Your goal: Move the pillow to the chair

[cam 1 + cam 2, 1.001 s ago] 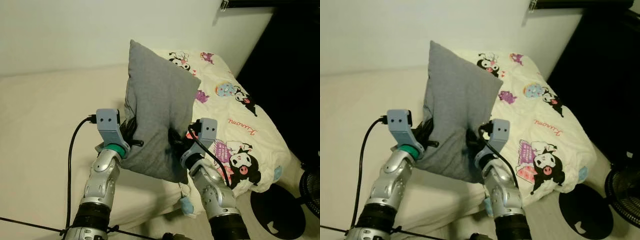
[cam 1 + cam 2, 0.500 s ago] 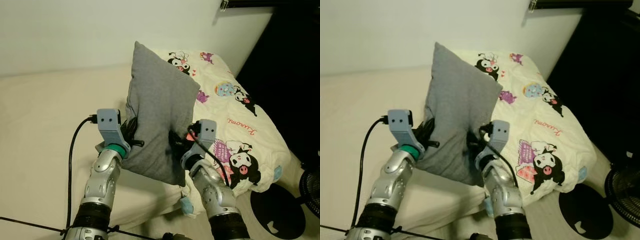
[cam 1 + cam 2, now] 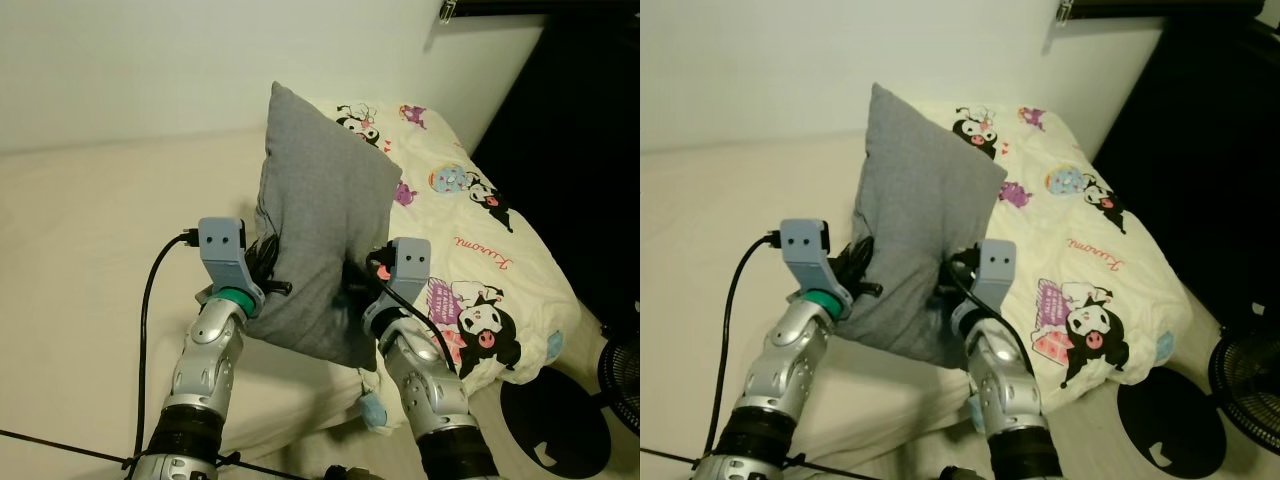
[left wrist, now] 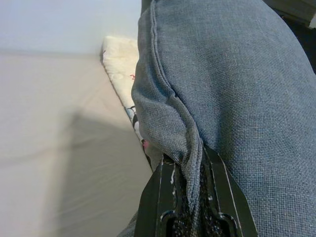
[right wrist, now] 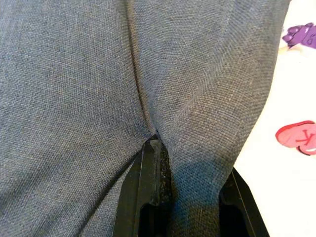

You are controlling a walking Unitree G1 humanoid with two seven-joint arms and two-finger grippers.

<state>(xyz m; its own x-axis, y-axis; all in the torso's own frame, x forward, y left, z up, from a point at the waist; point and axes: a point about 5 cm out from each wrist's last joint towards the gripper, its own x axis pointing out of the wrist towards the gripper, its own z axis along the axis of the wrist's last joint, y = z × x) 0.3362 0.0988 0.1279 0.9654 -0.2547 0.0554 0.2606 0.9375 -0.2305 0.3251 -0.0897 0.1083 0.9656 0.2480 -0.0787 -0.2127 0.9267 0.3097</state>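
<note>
Pillow: the grey pillow [image 3: 318,230] is up off the bed [image 3: 90,230], standing on one corner, its top corner pointing toward the wall [image 3: 150,60], hanging over the bed's near edge beside the cartoon-print blanket [image 3: 480,270].
Left end effector: the left end effector [image 4: 190,185] has its black fingers pinched tight on the seam along the pillow's left edge, fabric bunched between them.
Right end effector: the right end effector [image 5: 157,163] is clamped on a fold of the pillow's cloth at its lower right side, fingers held apart by the thick cloth between them, with a crease running up from the grip.
Arms: both silver arms reach up from below, one on each side of the pillow.
Bed: cream sheet on the left, blanket over the right half, draping off the near right corner.
Floor: a dark fan [image 3: 625,375] sits at the far right edge, near the bed's corner.
</note>
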